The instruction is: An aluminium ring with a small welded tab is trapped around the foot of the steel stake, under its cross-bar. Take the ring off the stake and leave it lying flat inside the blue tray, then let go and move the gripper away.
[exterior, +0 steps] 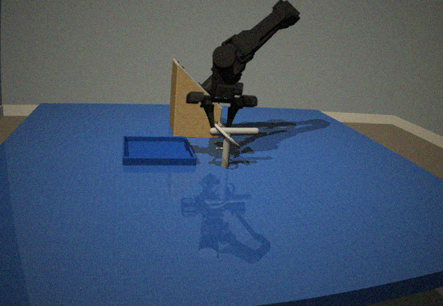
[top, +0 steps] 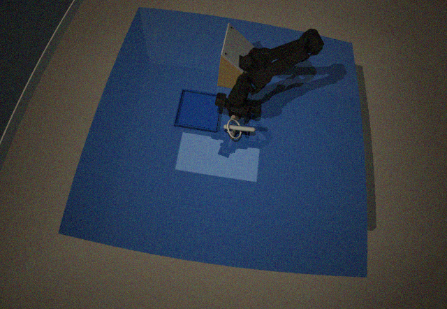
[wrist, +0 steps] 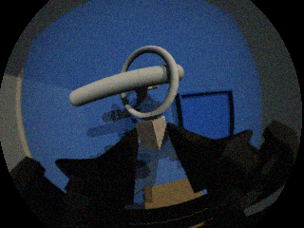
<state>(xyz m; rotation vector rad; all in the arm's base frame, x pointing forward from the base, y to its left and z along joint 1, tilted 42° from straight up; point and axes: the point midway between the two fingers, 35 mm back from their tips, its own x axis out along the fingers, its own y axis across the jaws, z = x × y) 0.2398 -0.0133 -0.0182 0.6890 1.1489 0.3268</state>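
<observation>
Aluminium ring (top: 228, 131) (exterior: 231, 140) (wrist: 175, 90) tilted around the cross-bar (top: 245, 128) (exterior: 245, 130) (wrist: 106, 87), near its tray-side end, in top view. Exterior: end effector (exterior: 220, 125) (top: 236, 115) (wrist: 152, 128) clamped on the tab. Wrist: unthreading apparently underway; next, clear the bar's end, then tray (wrist: 206, 114) (top: 198, 111) (exterior: 159, 161).

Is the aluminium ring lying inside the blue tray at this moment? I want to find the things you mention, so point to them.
No, the ring (top: 229, 133) (exterior: 232, 141) (wrist: 176, 90) hangs tilted around the cross-bar (top: 247, 128) (exterior: 246, 131) (wrist: 104, 87), beside the tray (top: 196, 129) (exterior: 159, 161) (wrist: 231, 114).
</observation>
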